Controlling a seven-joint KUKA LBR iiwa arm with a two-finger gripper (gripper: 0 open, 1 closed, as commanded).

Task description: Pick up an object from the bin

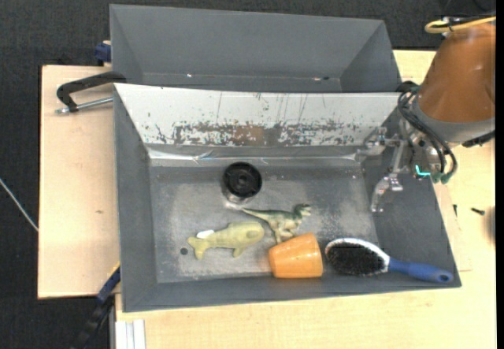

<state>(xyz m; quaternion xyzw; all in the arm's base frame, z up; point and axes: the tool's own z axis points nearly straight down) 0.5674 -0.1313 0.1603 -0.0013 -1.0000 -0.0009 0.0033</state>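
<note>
Right of centre: gripper (pixel 381 191) above the bin's (pixel 157 206) right slope, over bare metal; apart or together, cannot tell. Nearest, lower right of frame: black brush (pixel 356 258) with blue handle. Just beside, to its left: orange cup (pixel 297 257). Further left: green dinosaur (pixel 280 218), pale whale (pixel 228 239), black disc (pixel 242 180).

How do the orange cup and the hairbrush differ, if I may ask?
The orange cup is stubby and one colour; the hairbrush is long, with black bristles and a blue handle. The cup lies on its side; the brush lies bristles up. Both lie by the bin front wall.
</note>
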